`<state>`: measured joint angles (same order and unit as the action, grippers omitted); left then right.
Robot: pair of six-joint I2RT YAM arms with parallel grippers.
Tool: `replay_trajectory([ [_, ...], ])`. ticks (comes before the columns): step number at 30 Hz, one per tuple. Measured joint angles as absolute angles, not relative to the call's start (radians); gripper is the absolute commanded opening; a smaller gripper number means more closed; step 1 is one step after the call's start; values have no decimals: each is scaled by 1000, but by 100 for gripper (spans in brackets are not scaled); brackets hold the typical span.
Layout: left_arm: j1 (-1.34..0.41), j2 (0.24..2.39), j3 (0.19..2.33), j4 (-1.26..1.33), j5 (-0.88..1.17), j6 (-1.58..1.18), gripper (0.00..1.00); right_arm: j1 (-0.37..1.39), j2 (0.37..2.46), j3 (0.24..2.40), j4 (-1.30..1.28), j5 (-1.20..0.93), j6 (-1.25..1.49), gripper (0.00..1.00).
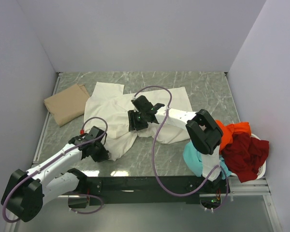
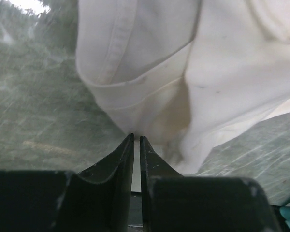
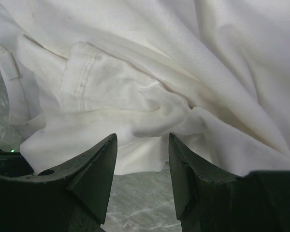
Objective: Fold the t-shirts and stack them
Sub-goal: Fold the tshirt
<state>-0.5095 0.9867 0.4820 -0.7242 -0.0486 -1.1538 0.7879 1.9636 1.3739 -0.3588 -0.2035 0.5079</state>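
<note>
Cream-white t-shirt [image 1: 111, 108]: lies crumpled and partly spread across the middle of the tabletop [image 1: 203, 92], one sleeve toward the far side, folds bunched near its centre and along its near-left edge.
Tan t-shirt [image 1: 66, 109]: folded flat at the far-left of the tabletop, just beside the cream-white t-shirt's left edge.
Left tool [image 2: 137, 138]: low at the near-left edge of the cream-white t-shirt; its fingers are drawn almost together, only a thin slit between them, and pale cloth shows in that slit, so it pinches the shirt's hem.
Right tool [image 3: 142, 140]: over the middle of the cream-white t-shirt, fingers standing well apart above a wrinkled bunch of cloth, nothing clamped between them; white cloth shows between the tips.
Basket [image 1: 262, 170]: white, at the near-right corner.
Dark red t-shirt [image 1: 244, 154]: heaped on the basket.
Orange t-shirt [image 1: 234, 130]: bunched just behind the dark red one.
Teal t-shirt [image 1: 195, 157]: hangs at the basket's left side, partly hidden by the right arm.
</note>
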Motion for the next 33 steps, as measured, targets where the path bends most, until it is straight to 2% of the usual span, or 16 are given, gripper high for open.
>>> replay_trajectory([
  [10, -525, 911, 476, -817, -50, -1177, 15, 788, 1967, 1374, -359, -205, 508, 54],
  [16, -525, 898, 621, -892, -74, -1186, 16, 788, 1964, 1374, -367, -208, 507, 54],
  [22, -475, 1051, 789, -837, -123, -1114, 14, 797, 1937, 1374, -383, -207, 504, 54],
  [28, -328, 1260, 793, -691, -125, -997, 11, 825, 1923, 1368, -358, -209, 505, 54],
  [33, -287, 1415, 754, -556, -91, -950, 8, 848, 1933, 1356, -347, -212, 507, 54],
])
